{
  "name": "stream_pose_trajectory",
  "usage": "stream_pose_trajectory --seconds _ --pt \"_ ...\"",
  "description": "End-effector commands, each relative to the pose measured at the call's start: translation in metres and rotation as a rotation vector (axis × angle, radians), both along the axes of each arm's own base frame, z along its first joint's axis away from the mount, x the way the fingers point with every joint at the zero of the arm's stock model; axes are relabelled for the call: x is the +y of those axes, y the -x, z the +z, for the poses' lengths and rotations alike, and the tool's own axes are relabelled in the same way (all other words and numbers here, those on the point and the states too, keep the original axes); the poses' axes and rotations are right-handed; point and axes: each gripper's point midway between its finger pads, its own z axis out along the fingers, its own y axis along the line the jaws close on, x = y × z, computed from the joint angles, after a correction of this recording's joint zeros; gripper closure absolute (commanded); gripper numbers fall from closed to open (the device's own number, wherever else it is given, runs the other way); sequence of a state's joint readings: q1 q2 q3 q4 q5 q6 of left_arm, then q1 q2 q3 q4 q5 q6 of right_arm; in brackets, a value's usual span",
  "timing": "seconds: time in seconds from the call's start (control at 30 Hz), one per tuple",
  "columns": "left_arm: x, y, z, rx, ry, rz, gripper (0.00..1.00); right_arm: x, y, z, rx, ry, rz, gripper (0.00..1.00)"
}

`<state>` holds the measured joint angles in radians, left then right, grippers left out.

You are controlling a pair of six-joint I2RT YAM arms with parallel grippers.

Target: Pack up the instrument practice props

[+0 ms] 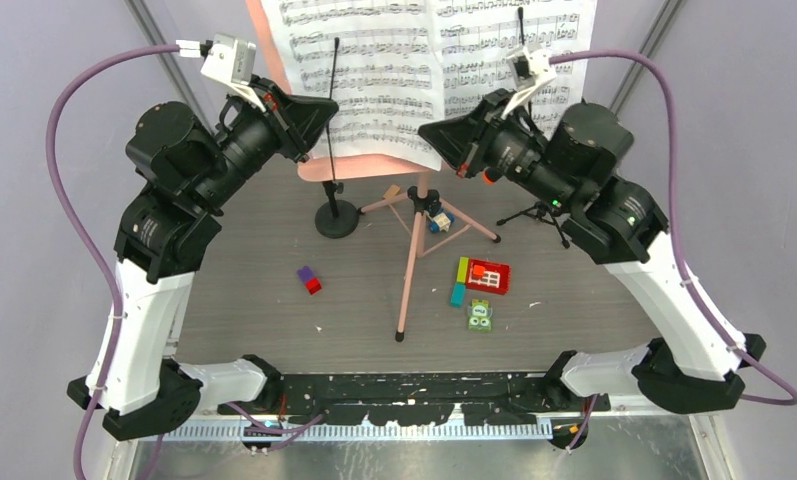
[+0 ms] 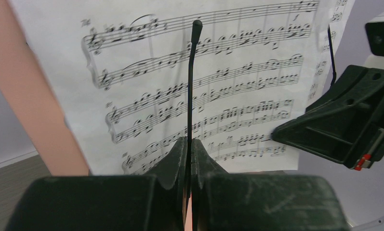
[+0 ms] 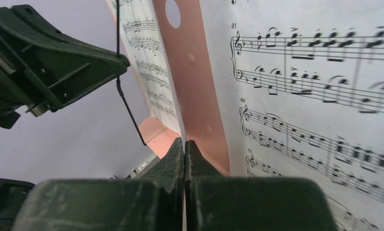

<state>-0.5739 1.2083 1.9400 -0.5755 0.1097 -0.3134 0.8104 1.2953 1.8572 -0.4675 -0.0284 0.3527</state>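
Grey tabletop [image 1: 244, 300]; holder [image 1: 374, 168] upright at 12 o'clock, sheets [image 1: 374, 70] leaning on it. Your left jaws and right jaws, each pressed together, grip a black mic stem and the edge of a sheet, respectively.

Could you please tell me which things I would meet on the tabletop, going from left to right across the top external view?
purple and red bricks → round-base mic support → blue toy car → red brick plate → black tripod mic support
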Motion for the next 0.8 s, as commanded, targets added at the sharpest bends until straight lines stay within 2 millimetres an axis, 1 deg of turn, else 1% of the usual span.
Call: stream_pose_trajectory --seconds 0.0,0.17,0.3,0.4,0.6,0.63,0.7,0.77 --pt "0.007 0.019 0.026 -0.095 0.037 -0.022 1.0 -0.027 0.023 0.032 -0.103 -0.055 -0.007 0.99" --pt "0.009 0.018 0.025 -0.093 0.037 -0.013 1.0 -0.043 0.038 0.025 -0.106 -0.035 -0.007 0.99" --pt "0.009 0.018 0.023 -0.089 0.036 -0.012 1.0 -0.06 0.055 0.014 -0.097 -0.025 -0.003 0.99" --pt "0.008 0.017 0.021 -0.083 0.036 -0.011 1.0 -0.073 0.071 0.001 -0.075 -0.021 0.011 0.99" --pt "0.009 0.016 0.021 -0.081 0.041 -0.005 0.8 -0.099 0.104 -0.026 -0.041 0.011 0.044 0.99" --pt "0.009 0.016 0.02 -0.08 0.04 -0.004 0.78 -0.106 0.111 -0.03 -0.037 0.014 0.045 0.99" --pt "0.01 0.015 0.019 -0.08 0.041 0.0 0.74 -0.116 0.119 -0.041 -0.019 0.023 0.036 0.99" --pt "0.01 0.015 0.018 -0.078 0.041 0.001 0.7 -0.128 0.122 -0.055 0.007 0.023 0.001 0.99"
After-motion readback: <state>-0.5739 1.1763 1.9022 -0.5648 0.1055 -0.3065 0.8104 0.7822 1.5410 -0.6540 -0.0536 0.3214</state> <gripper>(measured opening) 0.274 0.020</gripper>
